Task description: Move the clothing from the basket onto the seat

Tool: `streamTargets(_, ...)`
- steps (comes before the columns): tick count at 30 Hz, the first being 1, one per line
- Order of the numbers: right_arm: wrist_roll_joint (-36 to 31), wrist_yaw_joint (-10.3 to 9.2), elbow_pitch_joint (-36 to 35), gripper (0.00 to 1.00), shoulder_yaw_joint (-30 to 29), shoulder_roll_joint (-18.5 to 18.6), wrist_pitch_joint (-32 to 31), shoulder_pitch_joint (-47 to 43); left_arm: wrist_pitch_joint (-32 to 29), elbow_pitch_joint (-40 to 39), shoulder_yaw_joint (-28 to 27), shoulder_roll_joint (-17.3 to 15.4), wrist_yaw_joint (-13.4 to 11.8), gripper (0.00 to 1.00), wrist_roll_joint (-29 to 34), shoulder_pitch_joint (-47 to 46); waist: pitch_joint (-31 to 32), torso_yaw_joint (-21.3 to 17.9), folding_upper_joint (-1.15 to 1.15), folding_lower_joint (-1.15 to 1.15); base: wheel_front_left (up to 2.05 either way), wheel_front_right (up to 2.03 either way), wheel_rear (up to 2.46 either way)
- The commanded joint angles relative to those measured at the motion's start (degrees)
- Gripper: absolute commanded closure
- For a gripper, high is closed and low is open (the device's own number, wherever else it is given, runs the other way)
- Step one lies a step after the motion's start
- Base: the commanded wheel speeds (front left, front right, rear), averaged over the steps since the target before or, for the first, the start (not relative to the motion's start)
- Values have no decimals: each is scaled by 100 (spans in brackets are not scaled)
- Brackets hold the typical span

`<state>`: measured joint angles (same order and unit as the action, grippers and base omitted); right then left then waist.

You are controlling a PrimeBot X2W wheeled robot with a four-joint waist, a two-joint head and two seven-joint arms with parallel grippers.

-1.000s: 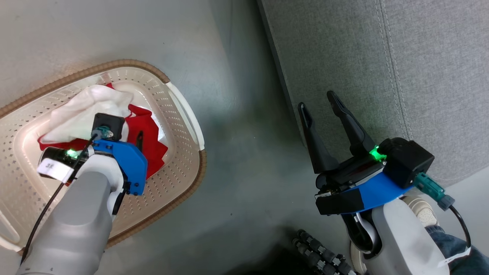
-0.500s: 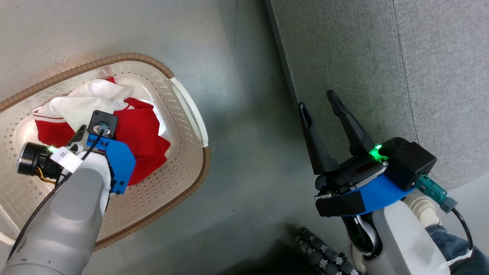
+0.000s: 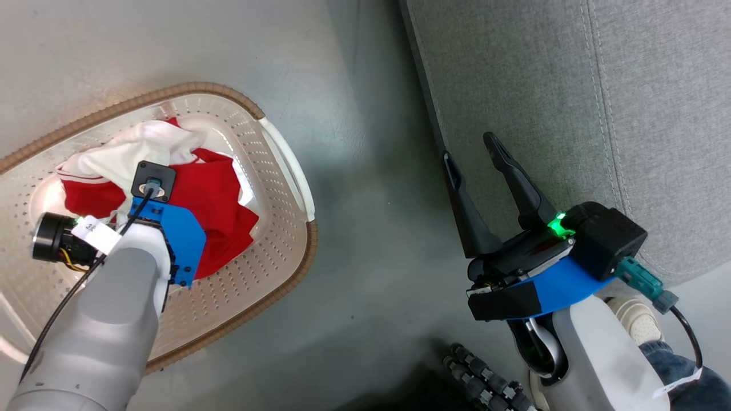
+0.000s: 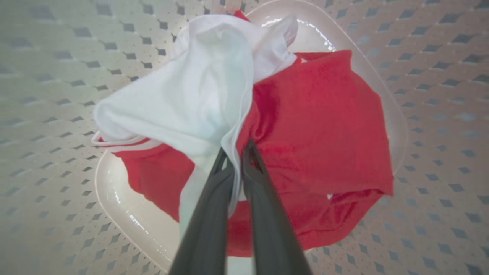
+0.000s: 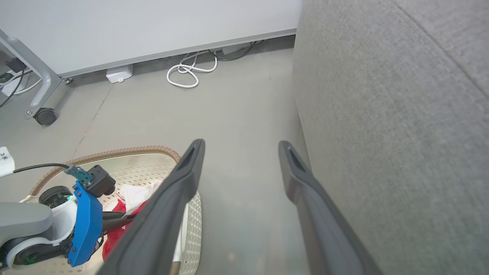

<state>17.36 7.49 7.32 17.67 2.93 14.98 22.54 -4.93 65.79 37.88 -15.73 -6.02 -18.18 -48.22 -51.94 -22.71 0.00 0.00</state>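
Observation:
The clothing (image 3: 214, 191), red fabric with a white panel, lies bunched in the bottom of the cream basket (image 3: 200, 88) on the floor at the left. My left gripper (image 4: 235, 151) points down into the basket and is shut on a fold of the white and red clothing (image 4: 317, 122), which rises to its tips. In the head view my wrist hides those fingers. My right gripper (image 3: 468, 147) hangs open and holds nothing, over the floor at the edge of the grey seat (image 3: 542, 74). From the right wrist, the right gripper (image 5: 241, 144) shows the basket (image 5: 114, 152) lower left and the seat (image 5: 382, 114) at right.
A strip of grey floor (image 3: 371, 200) separates the basket from the seat. A person's shoe (image 3: 634, 319) and jeans leg are at the lower right, beside a black ribbed part (image 3: 480, 377). White cables (image 5: 187, 70) and a wheeled frame leg (image 5: 44, 114) lie by the far wall.
My left wrist has turned and its fingers have closed on the clothing, which is now gathered up towards them. The right gripper stays open in about the same place.

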Motion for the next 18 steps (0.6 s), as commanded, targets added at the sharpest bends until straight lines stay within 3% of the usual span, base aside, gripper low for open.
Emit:
streamTargets(1,10,1,12,0,-2,-7,30,96,35,-1,-23,19,14,100,-16,0,57,26,0,0,0,0,0)
streamTargets(9,-116,1,144,0,10,-7,30,127,214,35,-120,209,144,100,-271,141,489,187,0,0,0,0,0)
streamTargets(15,-311,1,372,0,-114,-5,26,-34,461,31,-204,554,497,100,-564,400,1180,522,0,0,0,0,0)
streamTargets(18,-410,2,492,0,-198,-4,26,-102,677,-20,-154,761,816,100,-658,567,1626,743,0,0,0,0,0)
